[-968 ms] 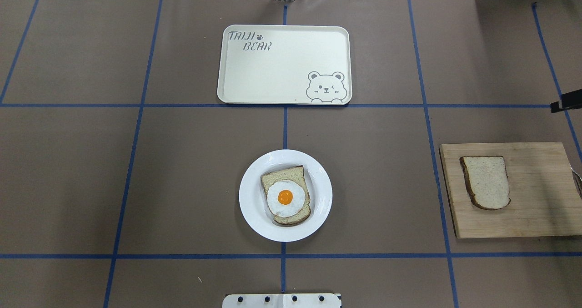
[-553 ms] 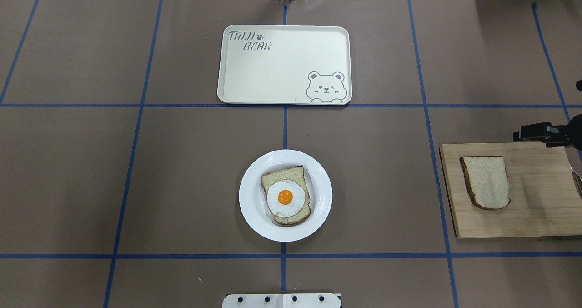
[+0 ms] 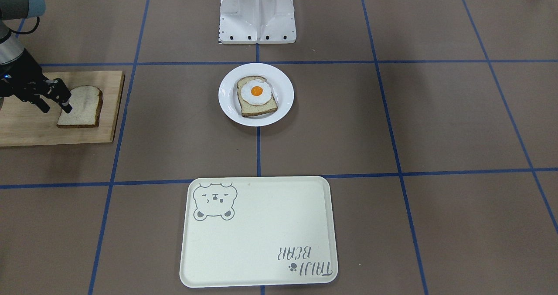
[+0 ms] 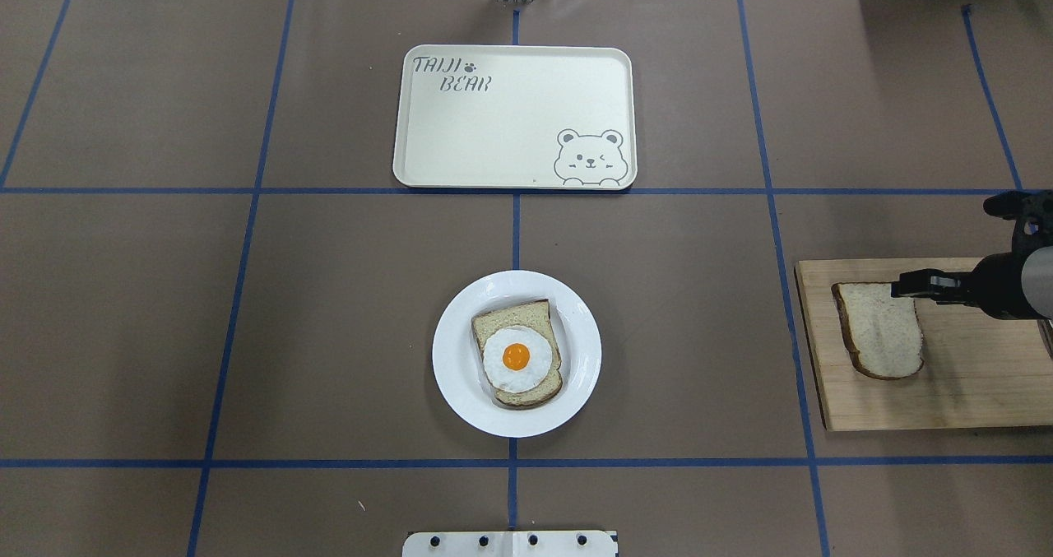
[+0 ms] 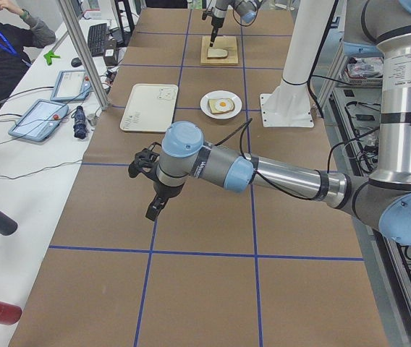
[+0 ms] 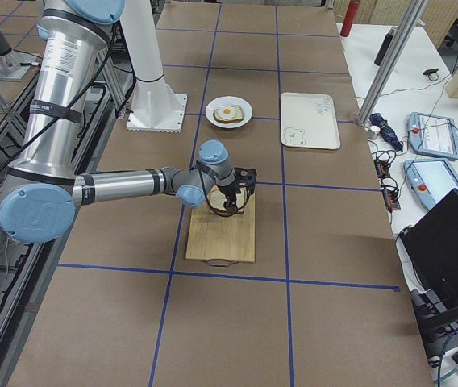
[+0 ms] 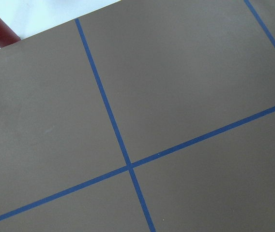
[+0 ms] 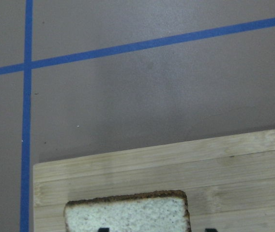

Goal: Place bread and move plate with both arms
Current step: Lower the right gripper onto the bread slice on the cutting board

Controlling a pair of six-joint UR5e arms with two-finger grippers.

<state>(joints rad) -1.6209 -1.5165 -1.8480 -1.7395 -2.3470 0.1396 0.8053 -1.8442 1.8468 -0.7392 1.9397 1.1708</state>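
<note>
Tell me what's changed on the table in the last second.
The right claw swept in from the right edge over the wooden board and is now open at the edge of the bread, gripping nothing. Bread, plate and tray stayed put.

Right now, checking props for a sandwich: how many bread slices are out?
2: plain slice on the board; egg slice on the plate.

Take the round glossy white plate [image 4: 454,351] as your centre: the egg-topped bread slice [image 4: 517,358] lies on it. Beyond the plate, away from the robot, lies the cream rectangular bear tray [image 4: 494,129]. Well to the plate's right, on the robot's right, lies the pale wooden board [image 4: 971,384]. The plain dark-crusted bread slice [image 4: 879,331] lies on its plate-side half.
</note>
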